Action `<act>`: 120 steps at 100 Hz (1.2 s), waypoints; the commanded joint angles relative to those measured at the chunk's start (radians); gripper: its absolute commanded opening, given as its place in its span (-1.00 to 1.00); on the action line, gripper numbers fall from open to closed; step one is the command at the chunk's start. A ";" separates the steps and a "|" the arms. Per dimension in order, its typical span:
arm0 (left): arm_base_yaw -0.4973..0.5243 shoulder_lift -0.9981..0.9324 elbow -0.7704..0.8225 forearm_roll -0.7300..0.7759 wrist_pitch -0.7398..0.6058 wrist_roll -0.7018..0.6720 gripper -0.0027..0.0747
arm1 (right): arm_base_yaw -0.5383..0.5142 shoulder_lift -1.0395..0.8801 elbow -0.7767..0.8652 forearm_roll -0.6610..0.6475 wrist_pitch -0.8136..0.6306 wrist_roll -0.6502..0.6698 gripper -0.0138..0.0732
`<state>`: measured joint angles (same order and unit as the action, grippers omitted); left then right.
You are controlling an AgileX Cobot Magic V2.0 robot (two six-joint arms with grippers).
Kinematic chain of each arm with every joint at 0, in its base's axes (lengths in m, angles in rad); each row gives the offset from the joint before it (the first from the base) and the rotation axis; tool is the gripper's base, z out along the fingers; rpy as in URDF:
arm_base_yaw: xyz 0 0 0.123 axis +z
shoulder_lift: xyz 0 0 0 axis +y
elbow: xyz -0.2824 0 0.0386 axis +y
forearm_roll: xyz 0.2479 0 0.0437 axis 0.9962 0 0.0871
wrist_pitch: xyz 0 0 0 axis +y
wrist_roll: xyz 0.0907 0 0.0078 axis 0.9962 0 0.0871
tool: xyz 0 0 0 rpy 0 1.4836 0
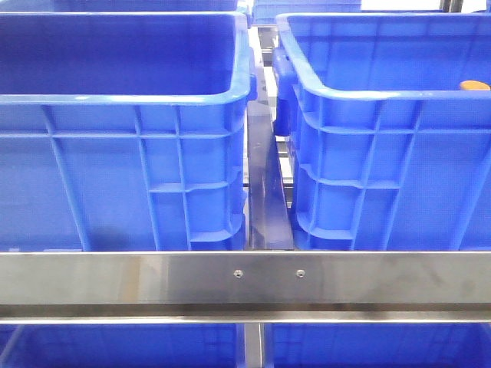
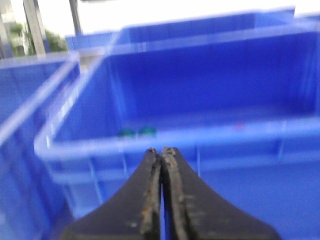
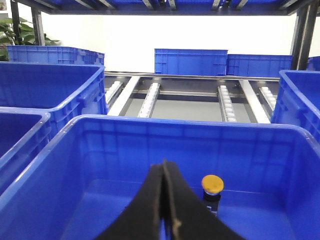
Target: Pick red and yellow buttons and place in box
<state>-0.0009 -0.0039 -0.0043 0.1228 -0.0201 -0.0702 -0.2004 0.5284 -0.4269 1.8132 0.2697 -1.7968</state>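
A yellow button [image 3: 212, 184] with a domed top stands upright on its black body on the floor of a blue crate [image 3: 280, 131]. My right gripper [image 3: 164, 164] hovers over that crate, shut and empty, with the button a little to one side of its tips. In the front view an orange-yellow button top [image 1: 474, 85] shows at the right crate's [image 1: 368, 100] far right edge. My left gripper [image 2: 162, 150] is shut on nothing, just outside the near rim of a blue crate [image 2: 165, 137]. A faint reddish spot [image 2: 239, 125] lies inside, too blurred to identify. Neither gripper appears in the front view.
Two green round pieces [image 2: 137, 132] sit inside the crate ahead of the left gripper. A large blue crate [image 1: 123, 100] fills the left of the front view, a steel rail [image 1: 245, 276] runs across below. More crates [image 3: 190, 61] and roller tracks [image 3: 150, 97] lie beyond.
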 commanded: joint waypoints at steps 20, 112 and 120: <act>0.001 -0.034 0.048 -0.009 -0.139 -0.023 -0.98 | -0.006 0.001 -0.025 0.106 0.028 -0.003 -0.84; 0.001 -0.034 0.048 -0.009 -0.139 -0.023 -0.98 | -0.006 0.001 -0.025 0.106 0.028 -0.003 -0.84; 0.001 -0.034 0.048 -0.009 -0.139 -0.023 -0.98 | -0.006 0.001 -0.025 0.106 0.028 -0.003 -0.84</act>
<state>-0.0009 -0.0039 -0.0043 0.1228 -0.0784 -0.0830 -0.2004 0.5284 -0.4269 1.8132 0.2697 -1.7968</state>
